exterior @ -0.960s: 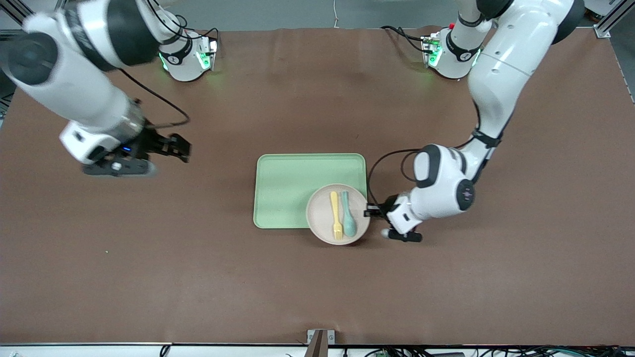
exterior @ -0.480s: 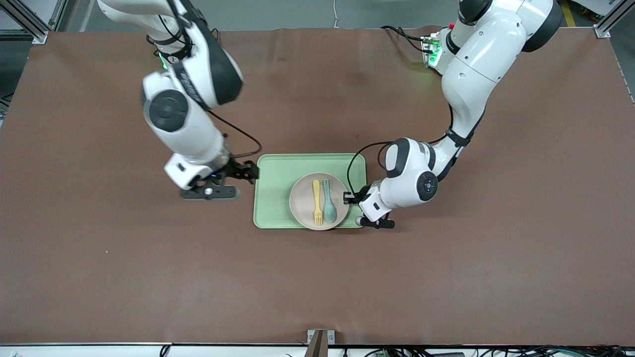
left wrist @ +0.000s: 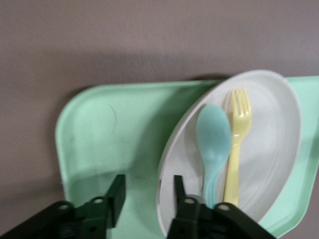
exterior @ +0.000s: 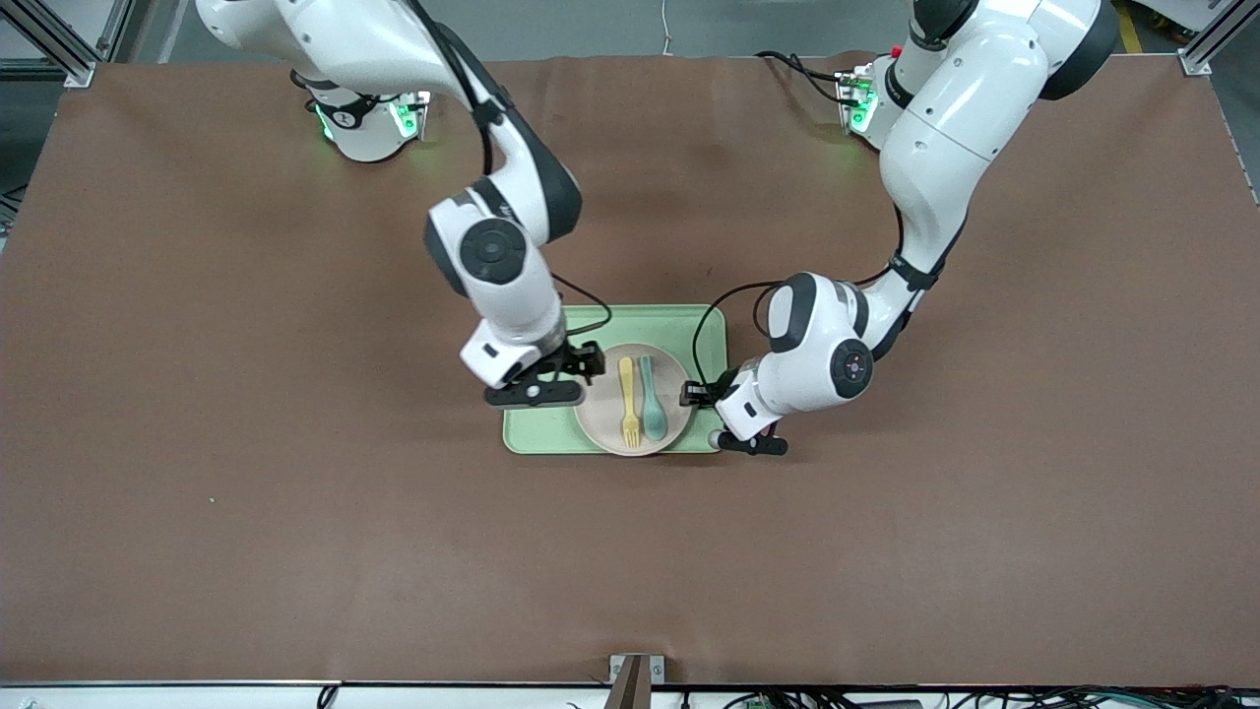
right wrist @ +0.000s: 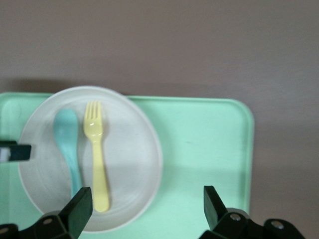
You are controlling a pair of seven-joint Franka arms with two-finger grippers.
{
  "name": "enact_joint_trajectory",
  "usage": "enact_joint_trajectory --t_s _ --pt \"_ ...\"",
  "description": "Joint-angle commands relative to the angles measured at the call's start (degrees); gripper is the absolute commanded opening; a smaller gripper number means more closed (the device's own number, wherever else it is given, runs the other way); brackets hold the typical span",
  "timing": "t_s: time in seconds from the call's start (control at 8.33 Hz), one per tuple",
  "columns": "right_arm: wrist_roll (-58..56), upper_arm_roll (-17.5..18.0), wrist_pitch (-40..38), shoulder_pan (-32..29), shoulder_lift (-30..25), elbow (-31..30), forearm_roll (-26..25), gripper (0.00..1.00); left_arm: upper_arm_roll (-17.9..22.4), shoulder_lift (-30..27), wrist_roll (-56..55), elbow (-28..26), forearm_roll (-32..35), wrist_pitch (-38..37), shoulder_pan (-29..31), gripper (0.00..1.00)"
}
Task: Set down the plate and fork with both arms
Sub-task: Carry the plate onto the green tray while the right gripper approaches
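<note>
Plate: we see the plate (exterior: 597,409) lying flat in the green tray (exterior: 551,340), in the tray corner nearer the front camera and toward the left arm's end of the tabletop (exterior: 295,512).
Fork: the fork (exterior: 629,398) lies on the plate, just beside a teal spoon (exterior: 653,398); the fork is the one toward the right arm's end.
Fork axis: its length runs near to far, tines at the end nearer the front camera, handle pointing toward the robots' bases.
Right pincer: the right pincer (exterior: 588,362) hangs over the plate's rim on the right arm's side, spread wide and holding nothing. In the right wrist view its fingers (right wrist: 79,205) stand well apart, and the fork (right wrist: 97,155) lies close to one of them, not centred in the gap.
Left pincer: the left pincer (exterior: 697,394) sits low at the plate's rim on the left arm's side. In the left wrist view the rim of the plate (left wrist: 167,164) comes up beside one of its fingers (left wrist: 178,191) with a plain gap between the pair, so we read it as parted and gripping nothing.
Key relation: we judge that the right pincer is the nearer to the fork, with the spoon lying between the fork and the left pincer.
Next move: a short shift toward the left arm's end would centre the right pincer on the handle, and its opening already crosses the fork's length.
Risk: the spoon is close enough that a finger could nudge it.
</note>
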Motion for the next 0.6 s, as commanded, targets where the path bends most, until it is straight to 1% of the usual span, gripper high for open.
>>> enact_joint_trajectory --t_s 0.0,0.12,0.24,0.48 --pt "1.23 -0.77 1.71 3.36 2.60 1.77 -0.19 0.97 0.98 -7.05 -2.80 -2.00 1.18 -1.02 3.03 0.86" --pt "1.23 -0.77 4.85 4.69 4.44 1.86 -0.28 0.95 2.20 -10.29 -2.80 -2.00 1.18 -0.59 5.57 0.99" --pt "1.93 -0.86 7.32 5.48 6.11 1.86 -0.54 0.90 3.43 -13.46 -2.80 -2.00 2.66 -0.58 8.55 0.99" --pt "2.11 -0.86 9.00 6.55 7.79 1.95 -0.63 0.74 3.53 -17.95 -3.85 -2.27 9.93 -0.67 14.36 1.00"
